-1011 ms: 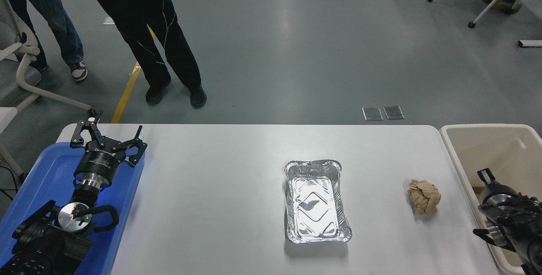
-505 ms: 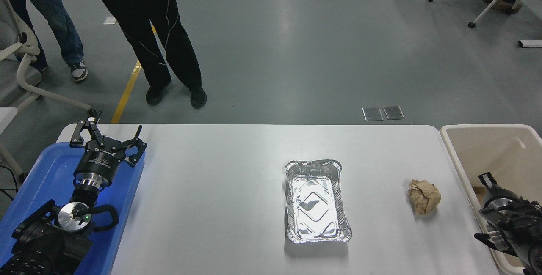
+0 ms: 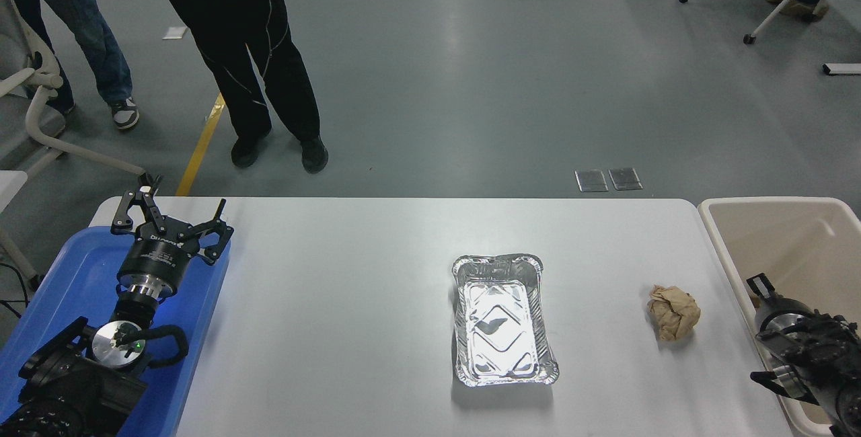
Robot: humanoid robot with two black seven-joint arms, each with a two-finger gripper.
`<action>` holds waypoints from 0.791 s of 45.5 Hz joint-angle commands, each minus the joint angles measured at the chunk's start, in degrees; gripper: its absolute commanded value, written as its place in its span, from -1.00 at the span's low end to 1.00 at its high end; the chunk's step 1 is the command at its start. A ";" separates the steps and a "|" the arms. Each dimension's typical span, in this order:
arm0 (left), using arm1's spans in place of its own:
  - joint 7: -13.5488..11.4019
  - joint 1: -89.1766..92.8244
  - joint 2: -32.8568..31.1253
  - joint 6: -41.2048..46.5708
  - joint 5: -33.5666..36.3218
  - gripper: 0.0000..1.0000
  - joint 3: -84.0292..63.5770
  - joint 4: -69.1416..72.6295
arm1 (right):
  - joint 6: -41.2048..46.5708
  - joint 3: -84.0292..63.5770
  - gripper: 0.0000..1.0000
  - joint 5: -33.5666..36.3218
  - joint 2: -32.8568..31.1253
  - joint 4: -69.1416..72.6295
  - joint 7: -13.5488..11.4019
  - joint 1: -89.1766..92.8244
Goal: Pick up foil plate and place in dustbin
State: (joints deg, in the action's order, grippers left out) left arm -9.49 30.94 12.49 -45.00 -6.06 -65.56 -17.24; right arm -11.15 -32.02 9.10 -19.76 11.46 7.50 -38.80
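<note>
The foil plate [image 3: 503, 319], a shiny silver rectangular tray, lies flat and upright on the white table [image 3: 336, 302], right of centre. The dustbin [image 3: 773, 218], a large cream bin, stands off the table's right end. My right gripper [image 3: 760, 286] pokes in at the lower right edge, over the bin's near-left rim, far from the plate; most of it is hidden. My left gripper [image 3: 171, 214] is parked at the lower left over the blue tray, open and empty.
A crumpled brown paper ball [image 3: 673, 312] lies between the plate and the bin. A flat blue tray [image 3: 67, 275] sits under the left arm. Two people [image 3: 255, 54] stand on the floor beyond the table's far left corner, beside a chair [image 3: 33, 107].
My right arm has shifted a little to the left over the bin's rim. The person in black trousers has shifted stance slightly. The plate has not moved.
</note>
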 commanded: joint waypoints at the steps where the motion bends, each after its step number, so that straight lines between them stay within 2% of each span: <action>1: 0.00 -0.18 0.08 0.00 0.00 0.99 -0.01 0.01 | 2.18 -7.87 -0.90 -3.91 -9.93 14.96 1.73 -10.30; 9: 0.00 -0.18 0.08 0.00 0.00 0.99 -0.01 0.01 | 2.54 -21.93 -0.57 -4.80 -14.51 34.66 1.91 -27.27; 11: 0.00 -0.18 0.08 0.00 0.00 0.99 0.08 0.01 | 2.54 -25.36 -0.42 -4.71 -14.69 39.14 1.91 -32.27; 14: 0.00 -0.09 0.08 0.00 0.09 0.99 0.17 0.01 | 2.71 -29.49 -0.04 -4.71 -14.95 46.08 1.91 -39.57; 19: 0.00 -0.09 0.08 0.00 0.09 0.99 0.26 0.01 | 3.85 -35.91 0.86 -4.80 -14.52 56.11 1.82 -51.35; 20: 0.09 -0.09 0.08 0.00 0.09 0.99 0.26 0.01 | 4.47 -37.05 0.99 -4.80 -14.34 57.87 1.65 -53.63; 27: 0.09 -0.09 0.17 0.00 0.09 0.99 0.34 0.01 | 11.76 -46.90 1.00 -4.80 -10.21 70.96 1.64 -69.46; 36: 0.09 -0.09 0.17 0.00 0.09 0.99 0.26 0.01 | 17.74 -50.07 1.00 -4.80 -9.07 83.19 1.64 -81.34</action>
State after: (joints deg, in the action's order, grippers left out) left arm -9.40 30.85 12.65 -45.00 -5.98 -65.32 -17.24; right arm -0.15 -74.09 4.43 -30.65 77.95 9.14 -102.70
